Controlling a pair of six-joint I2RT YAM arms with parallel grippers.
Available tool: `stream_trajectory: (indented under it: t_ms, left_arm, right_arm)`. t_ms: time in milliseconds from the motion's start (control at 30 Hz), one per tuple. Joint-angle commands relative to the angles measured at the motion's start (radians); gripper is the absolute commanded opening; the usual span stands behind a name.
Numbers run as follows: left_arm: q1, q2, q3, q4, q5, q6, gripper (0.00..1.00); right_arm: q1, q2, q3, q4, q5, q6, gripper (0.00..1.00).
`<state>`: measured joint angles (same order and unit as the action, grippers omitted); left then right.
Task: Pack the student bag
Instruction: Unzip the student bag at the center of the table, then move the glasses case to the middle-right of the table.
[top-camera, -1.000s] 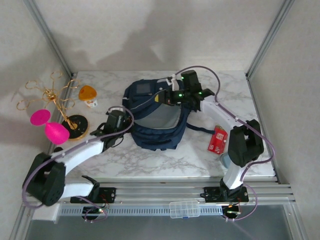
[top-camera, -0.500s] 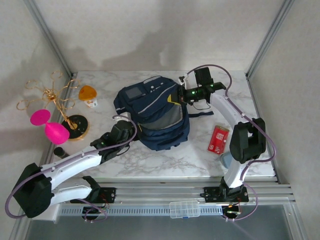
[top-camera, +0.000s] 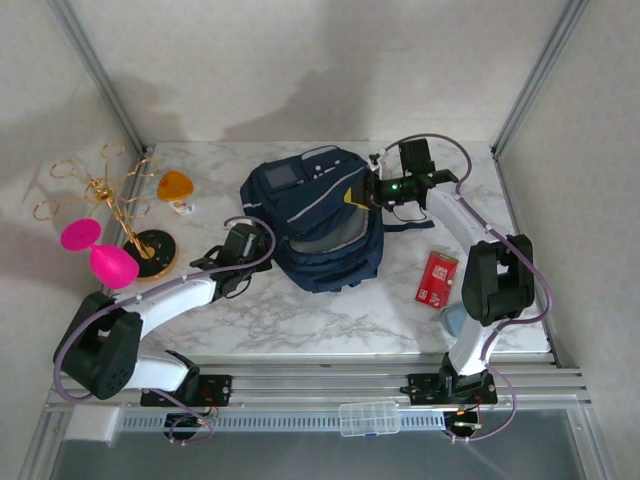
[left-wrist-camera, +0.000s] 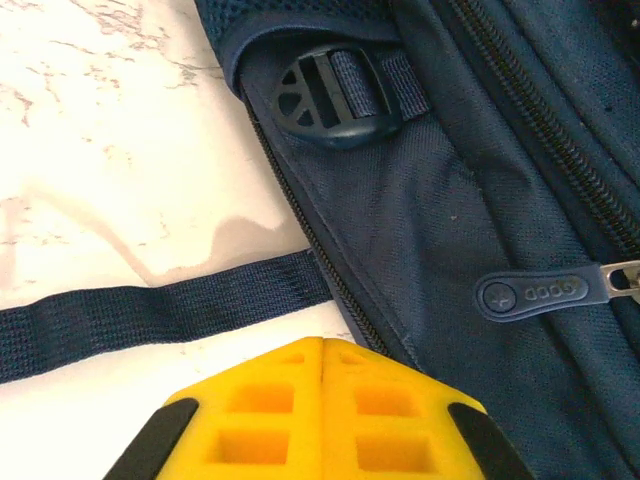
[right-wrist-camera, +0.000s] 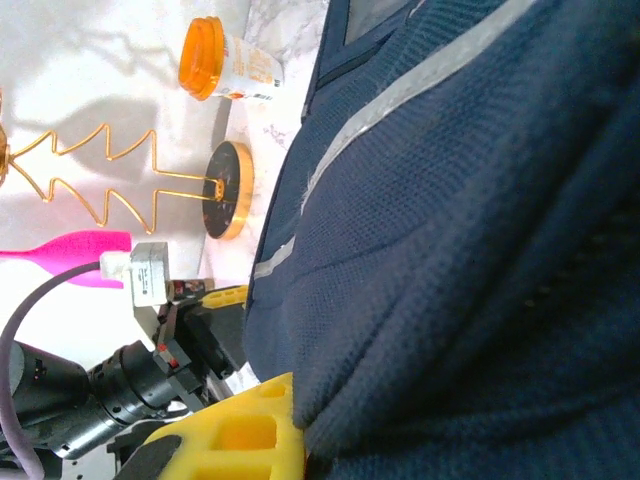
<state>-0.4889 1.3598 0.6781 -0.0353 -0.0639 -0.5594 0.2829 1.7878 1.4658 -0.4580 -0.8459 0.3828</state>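
Marble counter (top-camera: 300, 310) carries the navy backpack (top-camera: 315, 225) at its middle, front side up. Left fingers (left-wrist-camera: 300, 400) are pressed together, empty, just beside its zipped lower edge by a loose strap (left-wrist-camera: 150, 315). Right fingers (right-wrist-camera: 240, 435) pinch its far right fabric.

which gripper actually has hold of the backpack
The right gripper: student bag fabric is pinched at its yellow finger. The left gripper is shut on nothing, beside the bag.
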Motion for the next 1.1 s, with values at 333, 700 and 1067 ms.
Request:
stream_trajectory:
  t_ms: [333,700,1067]
  left_arm:
    - [-0.135,-0.066,0.084,0.011,0.058,-0.027,0.26]
    - [-0.37,-0.017,0.119,0.145,0.067,-0.16,0.4]
    - [-0.492,0.142,0.232,0.242,0.14,-0.171,0.46]
  right_arm:
    - [-0.014,-0.09,-0.051,0.073,0.138,0.028,0.48]
    - [-0.088,-0.542,-0.492,0.019,0.61,0.218,0.92]
    - [-0.344,-0.932,-0.718,-0.242,1.095,0.472,0.99]
